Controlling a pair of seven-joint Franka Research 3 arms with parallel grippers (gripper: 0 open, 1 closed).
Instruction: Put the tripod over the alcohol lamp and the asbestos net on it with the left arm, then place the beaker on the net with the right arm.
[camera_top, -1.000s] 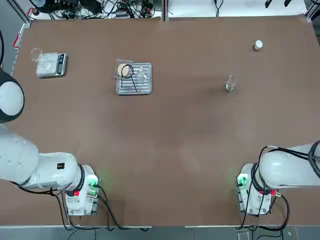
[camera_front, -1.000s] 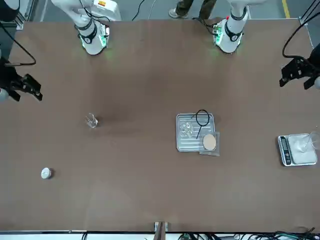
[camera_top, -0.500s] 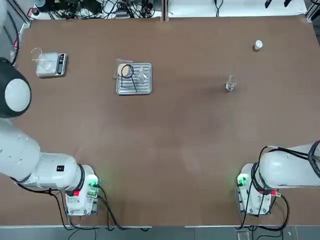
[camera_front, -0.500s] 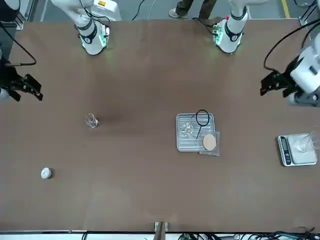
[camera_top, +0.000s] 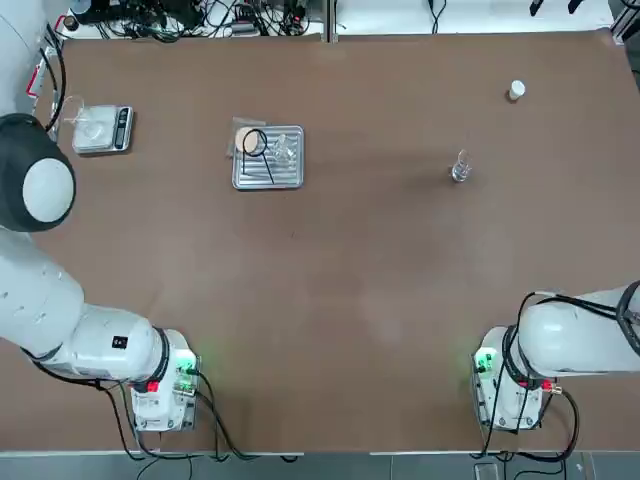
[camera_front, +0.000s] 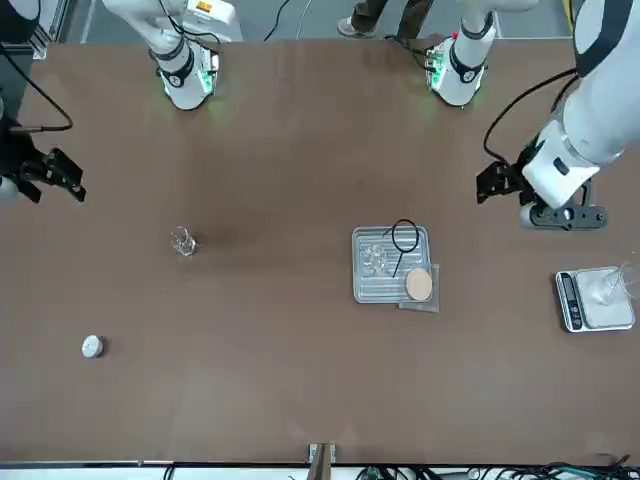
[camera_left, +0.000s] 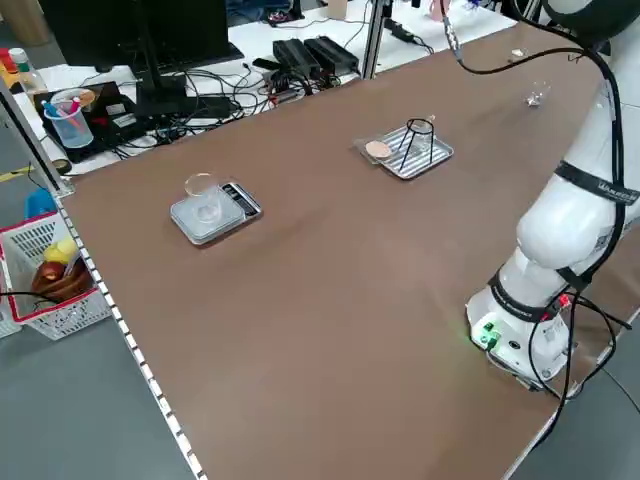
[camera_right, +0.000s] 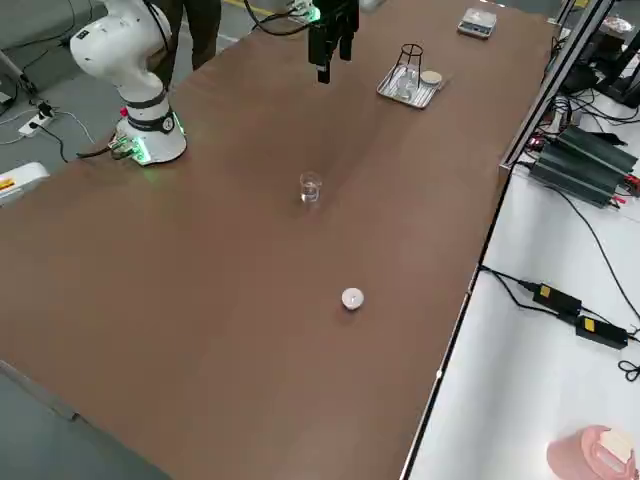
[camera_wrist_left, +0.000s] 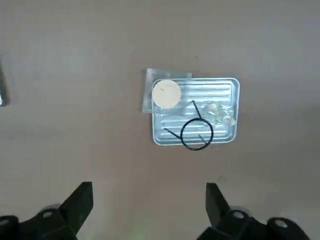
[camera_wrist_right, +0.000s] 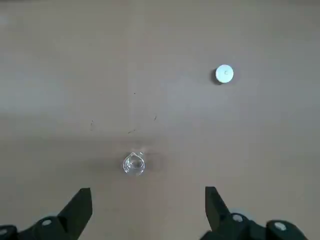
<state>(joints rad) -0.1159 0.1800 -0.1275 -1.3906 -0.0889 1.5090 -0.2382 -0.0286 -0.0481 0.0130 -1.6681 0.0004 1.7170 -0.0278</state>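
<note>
The brown surface lies beneath both arms' open fingers. Beyond the left fingers, it carries a ribbed silver tray and a scale; beyond the right fingers stand the beaker and, farther out, a white-capped bottle.

In the top view, the upper left of the frame has one scale and one glass cup, with one tray, one tripod, one alcohol lamp and one asbestos net left of top centre. Toward the upper right there are one beaker and one white bottle (eight kinds, never a pair among them).
</note>
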